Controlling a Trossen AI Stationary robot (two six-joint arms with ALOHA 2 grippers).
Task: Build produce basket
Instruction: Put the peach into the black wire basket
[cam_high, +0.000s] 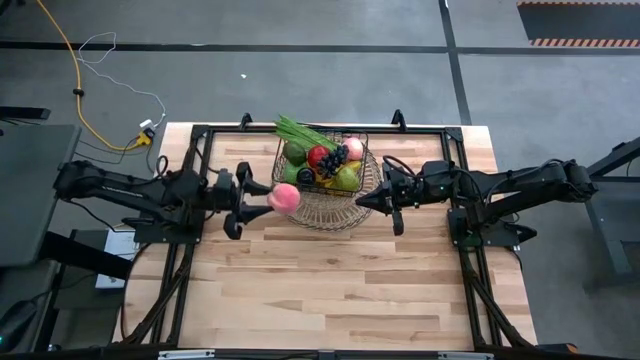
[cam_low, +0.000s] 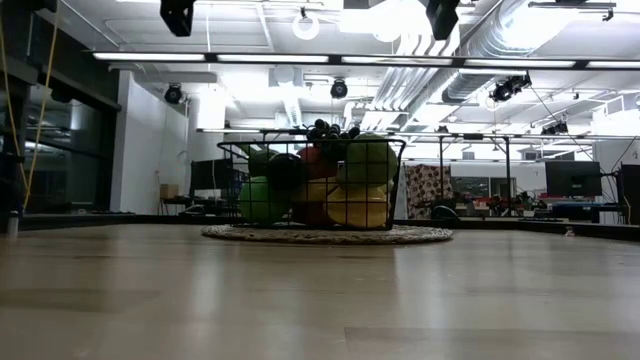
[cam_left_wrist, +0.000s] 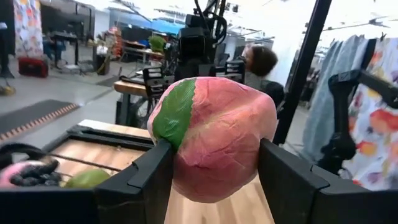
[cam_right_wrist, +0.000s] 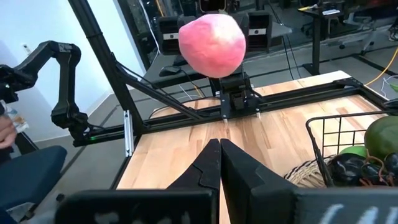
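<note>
From above, we see the left end effector clamped on a round pink peach, just beside the left edge of the dark thin-wire rectangular basket. The basket sits on a paler round woven tray on the light wooden surface, its long axis running left to right, and it is heaped with green, red and dark produce; a green leafy bunch points out toward its far-left corner. The right end effector is pinched to a closed point at the tray's right rim.

At table height, we see only the filled basket on its tray, and dark parts of both arms at the top edge.

The left wrist view alone shows a green leaf patch on the peach between the fingers.

The right wrist view shows the peach held clear above the surface.
</note>
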